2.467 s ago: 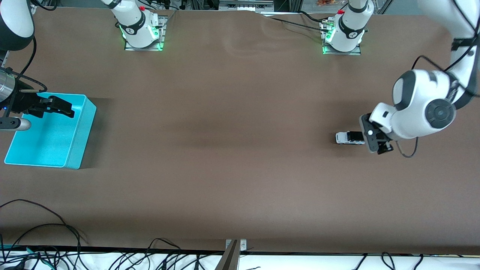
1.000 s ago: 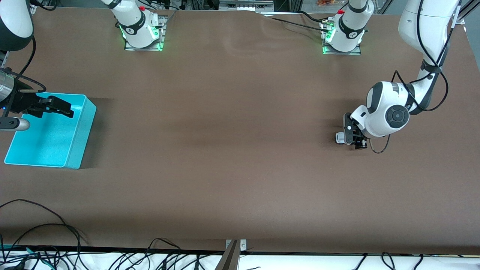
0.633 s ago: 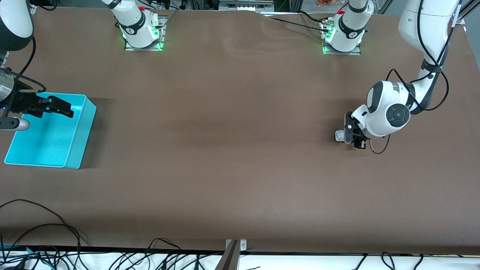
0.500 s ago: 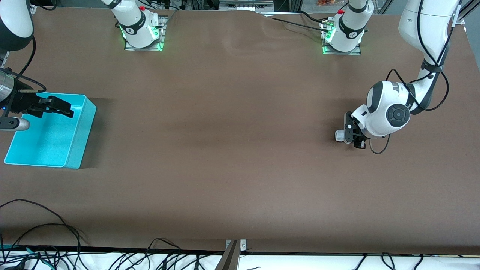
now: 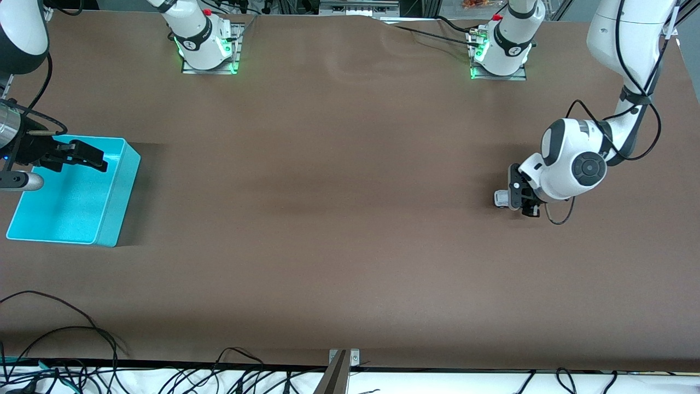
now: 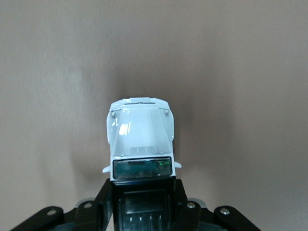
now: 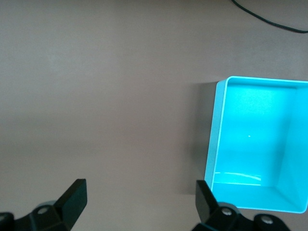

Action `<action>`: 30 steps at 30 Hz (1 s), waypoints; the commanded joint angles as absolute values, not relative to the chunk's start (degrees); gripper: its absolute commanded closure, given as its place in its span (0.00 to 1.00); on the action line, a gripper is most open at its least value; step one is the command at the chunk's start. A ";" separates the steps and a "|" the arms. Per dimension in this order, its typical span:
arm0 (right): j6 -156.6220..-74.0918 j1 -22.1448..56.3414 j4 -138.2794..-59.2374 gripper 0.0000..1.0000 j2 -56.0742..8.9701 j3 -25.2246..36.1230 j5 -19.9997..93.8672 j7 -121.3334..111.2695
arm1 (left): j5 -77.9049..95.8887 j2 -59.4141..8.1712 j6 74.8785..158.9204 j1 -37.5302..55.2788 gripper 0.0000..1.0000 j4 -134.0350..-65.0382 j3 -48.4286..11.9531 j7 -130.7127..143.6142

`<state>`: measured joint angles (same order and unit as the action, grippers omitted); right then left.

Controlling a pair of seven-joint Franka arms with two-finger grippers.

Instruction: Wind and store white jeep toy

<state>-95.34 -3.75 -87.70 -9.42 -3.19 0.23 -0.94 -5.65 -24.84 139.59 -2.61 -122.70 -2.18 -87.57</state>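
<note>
The white jeep toy point(image 5: 500, 198) sits on the brown bench point(image 5: 339, 219) toward the left arm's end, its black roof clamped in the left hand point(image 5: 518, 198), low enough to roll its wheels for winding. The right hand point(image 5: 82, 155) waits spread over the turquoise bin point(image 5: 112, 219), where the toy belongs

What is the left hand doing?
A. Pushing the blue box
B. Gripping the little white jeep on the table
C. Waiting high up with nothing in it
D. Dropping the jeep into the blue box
B. In the left wrist view the left hand has its fingers closed around the jeep, which sits on the table. The blue box is away at the right arm's end.
</note>
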 commanded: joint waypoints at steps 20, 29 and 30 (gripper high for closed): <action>-94.92 -4.04 -87.54 0.00 -9.23 -3.08 1.49 -1.93 | -7.38 -26.89 140.45 -15.73 0.93 -121.29 -2.20 -102.22; -94.92 -4.04 -87.54 0.00 -9.23 -3.08 1.49 -1.93 | -7.38 -28.74 140.45 -18.36 0.93 -119.09 -2.20 -104.94; -94.92 -4.04 -87.54 0.00 -9.23 -3.08 1.49 -1.93 | -7.38 -28.74 140.45 -18.80 0.93 -118.92 -2.20 -105.29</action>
